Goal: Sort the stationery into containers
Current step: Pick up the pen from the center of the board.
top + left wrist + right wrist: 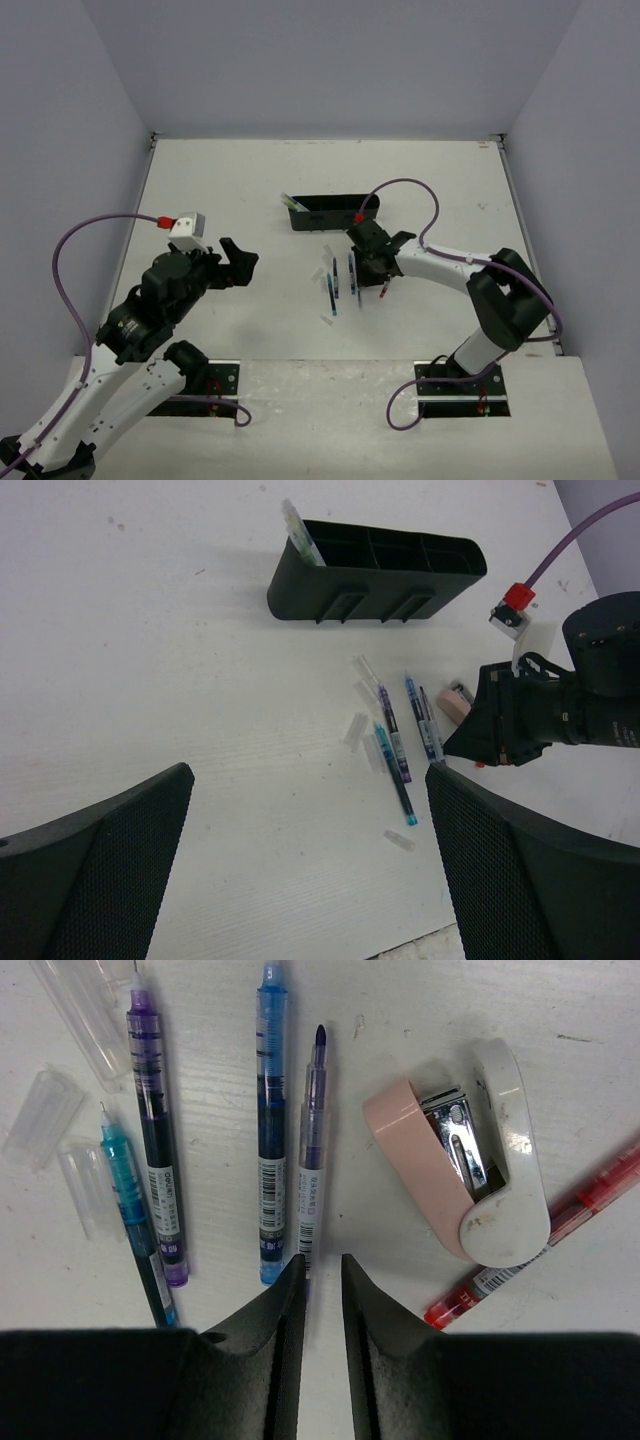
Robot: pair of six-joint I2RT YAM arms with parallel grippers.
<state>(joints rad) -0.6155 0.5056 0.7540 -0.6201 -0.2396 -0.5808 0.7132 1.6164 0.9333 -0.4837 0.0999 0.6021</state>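
The black tray (375, 580) is my reference; its far compartments are hard to see into. Two pale pens lean out of its left end. Well left of and nearer than the tray, the left gripper (238, 262) hangs wide open, holding nothing. Just in front of the tray's right end, the right gripper (323, 1260) is low, its jaws a narrow slit. A thin violet pen (313, 1150) ends at that slit; I cannot tell if they touch. The pink-white stapler (480, 1160) sits beside a red pen (560, 1230). The blue pen (270, 1110), purple pen (150, 1120) and teal pen (130, 1210) lie alongside.
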